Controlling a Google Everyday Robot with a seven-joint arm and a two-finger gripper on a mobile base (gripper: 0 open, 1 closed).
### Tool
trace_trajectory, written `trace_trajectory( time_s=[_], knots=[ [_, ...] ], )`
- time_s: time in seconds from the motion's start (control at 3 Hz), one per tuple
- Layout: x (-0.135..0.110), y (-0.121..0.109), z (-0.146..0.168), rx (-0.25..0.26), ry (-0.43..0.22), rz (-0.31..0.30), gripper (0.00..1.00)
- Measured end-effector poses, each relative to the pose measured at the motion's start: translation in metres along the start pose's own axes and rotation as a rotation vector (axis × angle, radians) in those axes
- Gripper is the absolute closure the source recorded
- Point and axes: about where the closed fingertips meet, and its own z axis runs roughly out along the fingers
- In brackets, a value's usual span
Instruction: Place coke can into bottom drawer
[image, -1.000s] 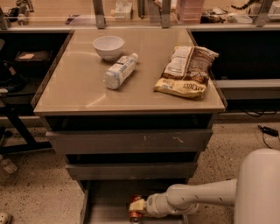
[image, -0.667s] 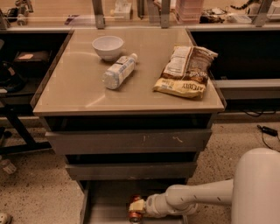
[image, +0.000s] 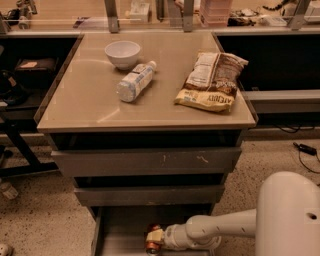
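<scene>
The coke can (image: 152, 244) shows as a small red can with my gripper's pale finger across its middle, low over the grey floor of the pulled-out bottom drawer (image: 120, 225). My gripper (image: 156, 238) reaches in from the right at the end of the white arm (image: 220, 227) and is shut on the can. The can's lower part is near the picture's bottom edge.
On the tan cabinet top (image: 90, 107) lie a white bowl (image: 122, 53), a clear plastic bottle (image: 134, 82) on its side and a chip bag (image: 212, 81). Two wider grey drawers (image: 145, 161) sit above the open one. The robot's white body (image: 287, 217) fills the lower right.
The arm and can have barely moved; the can stays held over the bottom drawer's floor.
</scene>
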Motion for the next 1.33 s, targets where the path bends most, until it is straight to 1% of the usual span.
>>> trace_trajectory(
  time_s=[0.33, 0.67, 1.0, 1.33],
  knots=[
    [-0.022, -0.013, 0.025, 0.019, -0.068, 0.028, 1.0],
    [-0.033, -0.026, 0.05, 0.039, -0.089, 0.055, 1.0],
    [-0.031, -0.037, 0.077, 0.048, -0.069, 0.085, 1.0],
    [-0.025, -0.046, 0.097, 0.046, -0.043, 0.117, 1.0]
  ],
)
